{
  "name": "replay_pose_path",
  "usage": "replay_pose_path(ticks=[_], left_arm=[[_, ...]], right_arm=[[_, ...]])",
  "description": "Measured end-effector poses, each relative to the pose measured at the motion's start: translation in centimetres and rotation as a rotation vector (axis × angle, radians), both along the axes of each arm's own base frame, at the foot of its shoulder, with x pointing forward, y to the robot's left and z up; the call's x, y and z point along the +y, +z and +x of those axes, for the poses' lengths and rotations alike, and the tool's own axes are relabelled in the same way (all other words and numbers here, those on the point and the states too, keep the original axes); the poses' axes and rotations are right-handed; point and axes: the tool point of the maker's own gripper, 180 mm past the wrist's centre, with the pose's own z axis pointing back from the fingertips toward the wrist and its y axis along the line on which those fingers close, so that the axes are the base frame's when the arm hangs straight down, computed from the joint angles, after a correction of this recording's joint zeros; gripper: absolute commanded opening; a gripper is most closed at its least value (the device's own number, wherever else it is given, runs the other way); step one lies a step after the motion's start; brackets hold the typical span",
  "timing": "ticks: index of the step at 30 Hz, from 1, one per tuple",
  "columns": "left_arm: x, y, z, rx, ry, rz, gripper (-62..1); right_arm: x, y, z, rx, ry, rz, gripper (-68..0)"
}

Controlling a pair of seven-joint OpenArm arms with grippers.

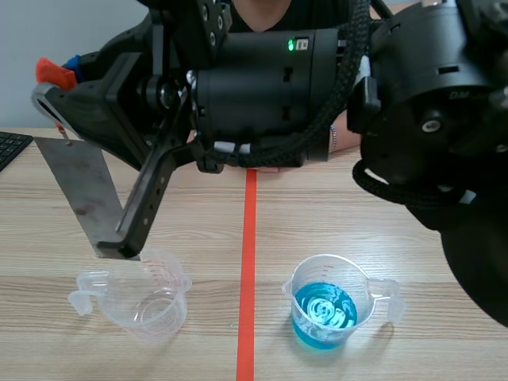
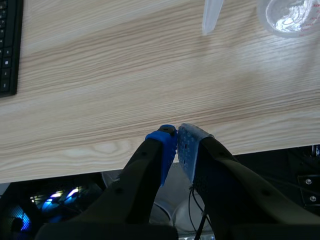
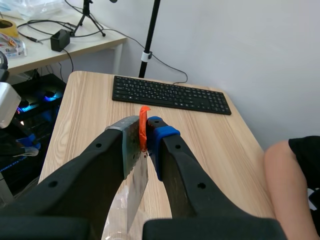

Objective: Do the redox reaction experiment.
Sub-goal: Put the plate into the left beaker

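My right gripper (image 1: 57,79) is raised at the far left and shut on the top of a grey metal sheet (image 1: 79,182) with an orange tag. The sheet hangs slanted, its lower end just above the rim of an empty clear beaker (image 1: 147,298). In the right wrist view the fingers (image 3: 145,132) pinch the sheet (image 3: 136,175). A second beaker (image 1: 325,305), right of the red line, holds blue liquid. My left gripper (image 2: 176,137) is shut on nothing above the table's near edge, with the empty beaker (image 2: 290,15) far ahead of it.
A black keyboard (image 1: 9,147) lies at the table's left edge, also seen as the keyboard (image 3: 170,95) ahead of the right gripper. A person (image 1: 262,12) sits across the table, one arm (image 3: 290,175) near. The right arm (image 1: 317,87) spans the scene's top.
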Motion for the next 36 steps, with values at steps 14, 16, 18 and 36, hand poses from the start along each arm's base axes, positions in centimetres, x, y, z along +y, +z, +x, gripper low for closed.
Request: replay_pose_path(ticks=[14, 16, 18, 36], left_arm=[[-0.1, 0.1, 0.1, -0.01, -0.005, -0.003, -55.2], [-0.1, 0.1, 0.1, -0.01, -0.005, -0.003, -55.2], [-0.1, 0.1, 0.1, -0.01, -0.005, -0.003, -55.2], [-0.1, 0.1, 0.1, -0.01, -0.005, -0.003, -55.2]], right_arm=[[-0.4, -4.8, 1.4, 0.115, -0.045, -0.068, -65.8], [-0.5, -5.4, 1.7, 0.125, -0.053, -0.07, -65.8], [-0.6, -5.7, 2.0, 0.128, -0.056, -0.055, -65.8], [-0.2, -10.4, 1.5, 0.048, -0.022, -0.127, -65.8]])
